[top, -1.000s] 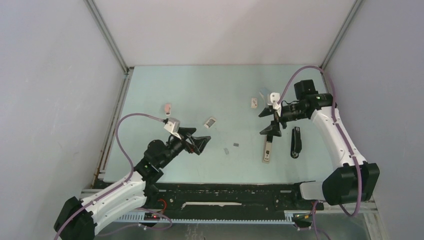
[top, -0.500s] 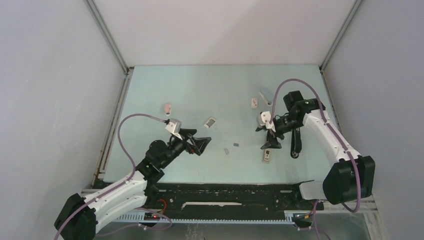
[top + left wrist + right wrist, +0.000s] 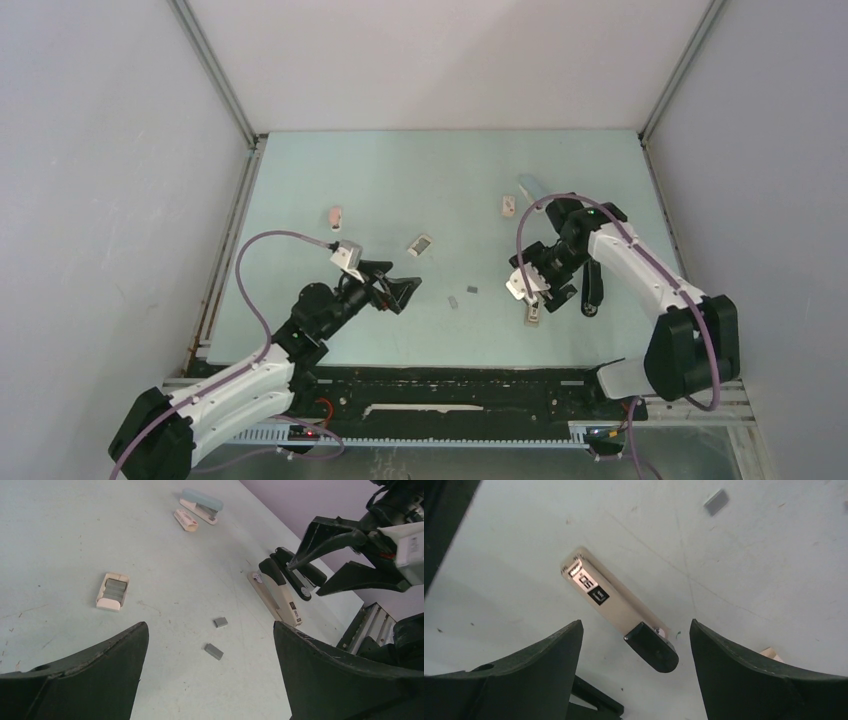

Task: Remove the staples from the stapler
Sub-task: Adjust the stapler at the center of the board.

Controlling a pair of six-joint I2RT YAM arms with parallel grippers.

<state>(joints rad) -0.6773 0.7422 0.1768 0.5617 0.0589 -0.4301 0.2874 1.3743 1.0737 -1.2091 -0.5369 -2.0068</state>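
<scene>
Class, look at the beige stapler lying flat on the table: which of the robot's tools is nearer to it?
Right. The right tool hovers open directly above the beige stapler. The left tool is well away on the left arm's side, past the loose staples.

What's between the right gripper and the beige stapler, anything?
Nothing visible. The right gripper hangs open directly over the beige stapler, which lies on the bare table, framed by its fingers. The black stapler lies beside it, not over it.
</scene>
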